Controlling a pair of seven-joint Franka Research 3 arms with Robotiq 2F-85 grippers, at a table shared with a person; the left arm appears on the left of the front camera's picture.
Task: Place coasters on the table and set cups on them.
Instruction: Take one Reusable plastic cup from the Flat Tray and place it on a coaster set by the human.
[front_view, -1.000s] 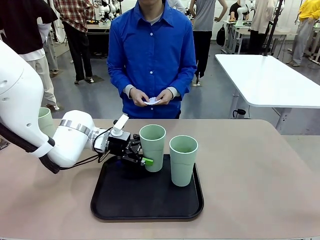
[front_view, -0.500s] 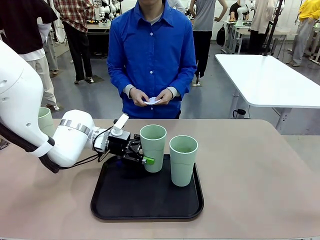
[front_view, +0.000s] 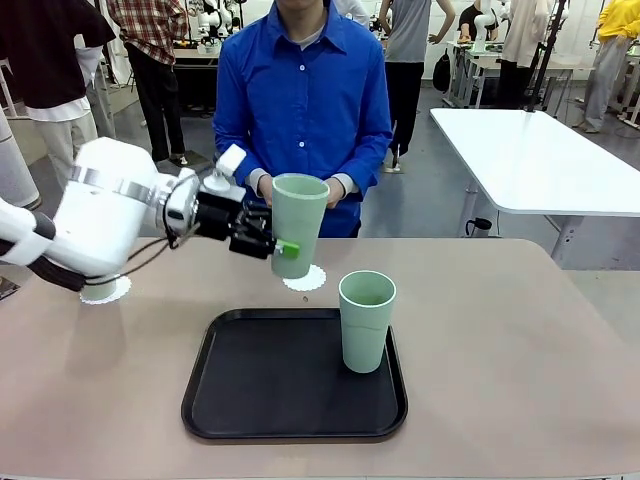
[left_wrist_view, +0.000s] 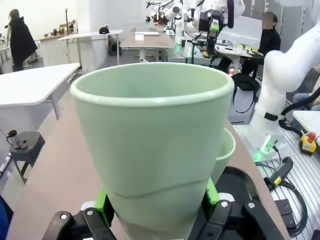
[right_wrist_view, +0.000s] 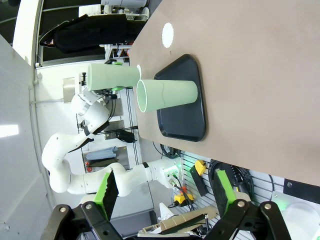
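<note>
Front view: the left gripper (front_view: 281, 247), clamped on the lower wall of a pale mint-green cup (front_view: 298, 222), holds it upright in the air over the far part of the black tray (front_view: 262, 375), short of a lacy white coaster (front_view: 306, 280) on the beige table (front_view: 500, 330), with a person (front_view: 305, 100) in a blue shirt standing just behind. A second coaster (front_view: 110, 292) lies at the table's left, largely hidden by the arm, so whether a cup stands on it cannot be told. A second cup (front_view: 366, 320) stands on the tray, so at least two settings appear unfinished. Left wrist view: the held cup (left_wrist_view: 150, 135), smooth and tapering to its base, sits squarely between the green pads, rim up and empty. Right wrist view: the right gripper (right_wrist_view: 166, 192) stands wide open with nothing in it, well back from the table, looking across at the tray, both cups and one bare coaster (right_wrist_view: 168, 35).
</note>
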